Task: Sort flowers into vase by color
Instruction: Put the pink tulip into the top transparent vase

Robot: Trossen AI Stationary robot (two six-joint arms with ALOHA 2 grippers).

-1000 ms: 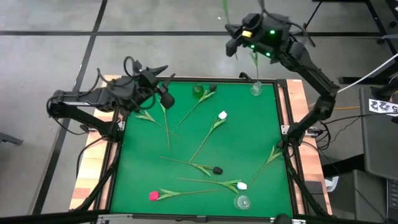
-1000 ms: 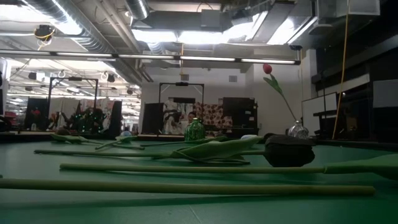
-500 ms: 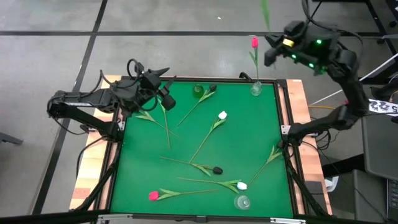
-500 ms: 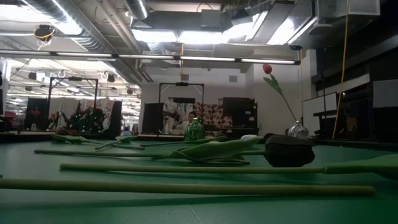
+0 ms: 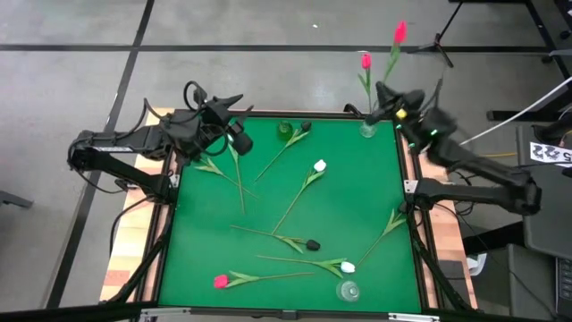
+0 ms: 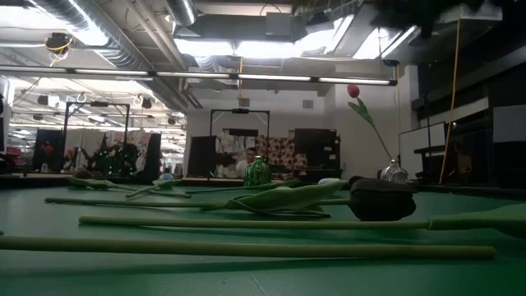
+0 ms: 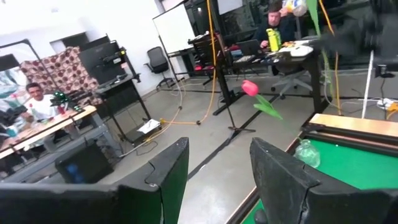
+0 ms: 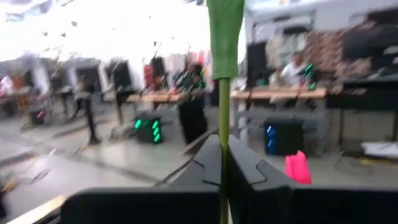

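Right gripper (image 5: 386, 97) just beside small clear glass vase (image 5: 368, 129) at far right corner of green-topped bench (image 5: 357, 206), fingers (image 8: 205, 163) clamped on thin green stem of red-pink tulip (image 5: 399, 32), head raised above vase. One red-pink tulip (image 5: 365, 61) already standing in vase. Left gripper (image 5: 234, 134) waiting at far left bench edge, fingers (image 7: 169, 167) spread, empty. Risk: long stem swaying, missing narrow mouth or tipping light vase. Other tulips lying across bench.
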